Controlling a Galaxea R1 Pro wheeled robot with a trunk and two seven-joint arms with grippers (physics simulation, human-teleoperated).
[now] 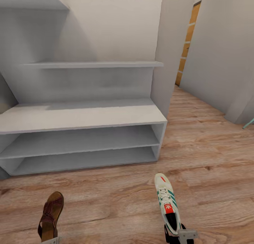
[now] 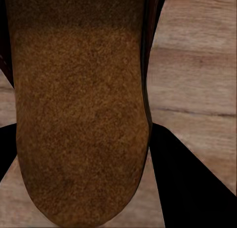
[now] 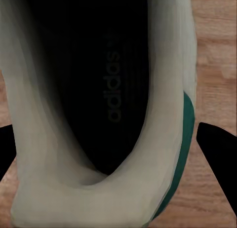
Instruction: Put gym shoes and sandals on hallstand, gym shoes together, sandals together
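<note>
Carrying step, I'd judge: the left gripper (image 1: 53, 241) has its jaws closed on a sandal (image 1: 51, 216), the right gripper (image 1: 178, 235) on a sneaker (image 1: 167, 202), both held over the floor (image 1: 208, 159) before the empty rack (image 1: 81, 119); next, shift left to line up with the rack.

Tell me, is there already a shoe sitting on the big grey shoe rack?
No. The shoe rack has bare shelves, while the brown sandal and the white gym shoe are out in front of it.
</note>
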